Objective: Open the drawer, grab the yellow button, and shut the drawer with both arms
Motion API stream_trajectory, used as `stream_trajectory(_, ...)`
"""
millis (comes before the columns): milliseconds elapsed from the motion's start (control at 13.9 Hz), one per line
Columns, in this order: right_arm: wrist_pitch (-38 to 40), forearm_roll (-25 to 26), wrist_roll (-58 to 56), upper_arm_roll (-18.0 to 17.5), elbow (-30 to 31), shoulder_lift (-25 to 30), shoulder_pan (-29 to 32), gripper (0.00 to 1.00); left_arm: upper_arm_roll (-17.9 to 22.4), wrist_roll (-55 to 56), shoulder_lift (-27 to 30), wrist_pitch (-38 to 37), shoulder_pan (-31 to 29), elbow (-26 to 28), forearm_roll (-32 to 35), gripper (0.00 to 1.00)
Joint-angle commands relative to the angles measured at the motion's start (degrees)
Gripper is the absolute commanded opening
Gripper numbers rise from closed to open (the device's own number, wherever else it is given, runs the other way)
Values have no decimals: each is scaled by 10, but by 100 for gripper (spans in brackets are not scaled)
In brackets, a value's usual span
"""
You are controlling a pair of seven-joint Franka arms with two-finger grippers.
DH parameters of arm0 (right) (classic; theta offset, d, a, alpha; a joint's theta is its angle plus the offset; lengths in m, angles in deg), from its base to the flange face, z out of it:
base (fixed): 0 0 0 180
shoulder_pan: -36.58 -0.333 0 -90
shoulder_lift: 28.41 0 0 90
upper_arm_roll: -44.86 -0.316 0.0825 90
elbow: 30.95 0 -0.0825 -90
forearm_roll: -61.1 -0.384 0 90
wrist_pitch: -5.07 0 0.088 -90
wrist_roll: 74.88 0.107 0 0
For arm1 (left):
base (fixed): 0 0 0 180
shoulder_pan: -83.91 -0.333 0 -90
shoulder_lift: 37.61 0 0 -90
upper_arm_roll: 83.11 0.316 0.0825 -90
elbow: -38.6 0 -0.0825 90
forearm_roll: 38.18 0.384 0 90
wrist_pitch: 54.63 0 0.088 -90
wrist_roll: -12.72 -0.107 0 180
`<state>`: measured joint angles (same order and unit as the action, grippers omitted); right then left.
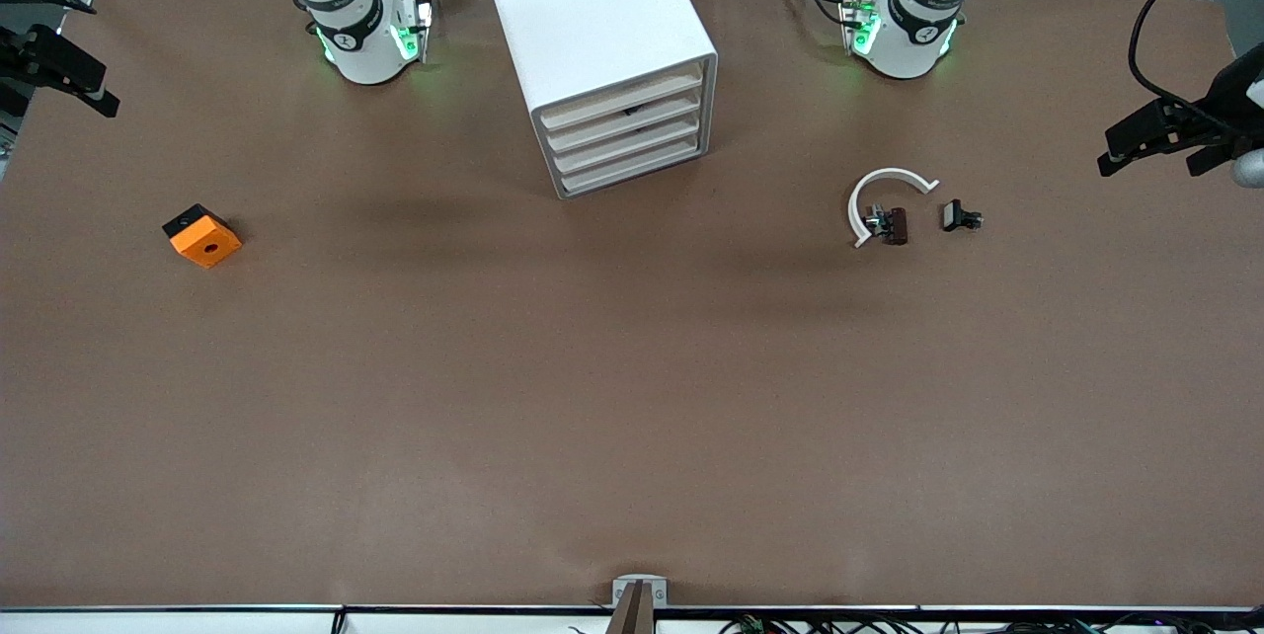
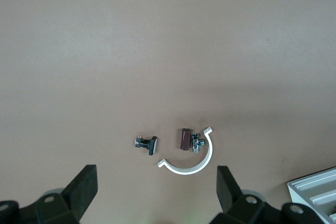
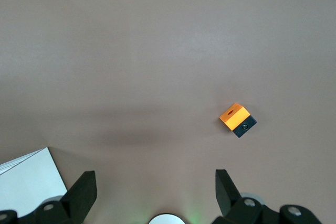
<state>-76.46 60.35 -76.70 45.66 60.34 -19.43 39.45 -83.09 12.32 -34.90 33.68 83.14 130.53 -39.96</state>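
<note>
Brown worktop [image 1: 632,397], both arms parked high, nothing begun.

Working across the front view as I watched from my station: the orange block [image 1: 202,235] lay toward the right arm's end; the right gripper [image 3: 156,190] hung above the worktop near it, fingers [image 3: 84,190] spread wide and empty. At mid-worktop stood the white cabinet [image 1: 592,32], all four drawers shut. I judged the drawer [image 1: 620,103] to open was one of these, but could not tell which, and the button was nowhere visible, presumably inside. Toward the left arm's end lay a white curved clip [image 1: 882,195] with a brown part [image 1: 894,225] inside its arc and a black part [image 1: 958,216] just beside; the left gripper [image 2: 157,192] hovered over them, fingers [image 2: 228,187] apart, empty. Next, I reckoned, one gripper had to reach a drawer front while the other steadied the cabinet.
</note>
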Motion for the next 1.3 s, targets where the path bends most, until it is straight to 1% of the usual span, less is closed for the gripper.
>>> stream_trajectory(0,-3,9,2,1,8,12,-3,100,-3,2,-5,-10,0,-12,13,100)
stream_trajectory(288,-3,9,2,2,8,13,-3,100,-3,2,-9,-11,-1,-11,13,100)
stream_trajectory(432,-3,9,2,2,8,13,-2,100,-1,10,-18,-32,0,-11,14,100)
stream_trajectory(649,-3,9,2,2,8,13,-2,100,-4,45,-44,-35,2,-2,21,100)
stream_trajectory(793,-3,9,2,3,8,12,-2,100,-7,48,-76,-31,7,-2,21,100)
stream_trajectory(1009,-2,9,2,3,8,12,-1,100,-19,65,-124,-3,8,-3,20,100)
stream_trajectory(1153,-2,9,2,4,8,12,0,100,-27,96,-162,20,16,-5,20,100)
stream_trajectory(1225,-2,9,2,4,8,12,0,100,-27,131,-182,32,26,-6,19,100)
